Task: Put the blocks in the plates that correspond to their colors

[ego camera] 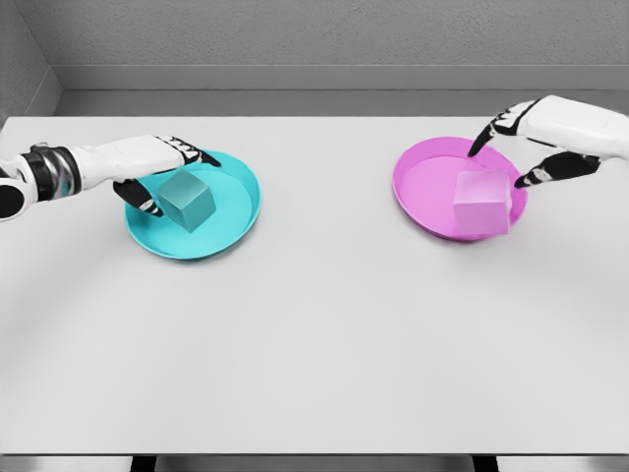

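Blocks sit in matching plates on a white table [314,344] before a grey wall [324,34]. Teal plate [236,221] holds the teal block [187,201], left hand [157,167] fingers open beside it. Pink plate [423,187] holds the pink block [481,204]; right hand [536,138] hovers, fingers spread apart.

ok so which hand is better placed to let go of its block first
Neither, both are already open. The right hand has fingers spread and the pink block sits in the pink plate. The left hand has fingers spread too.
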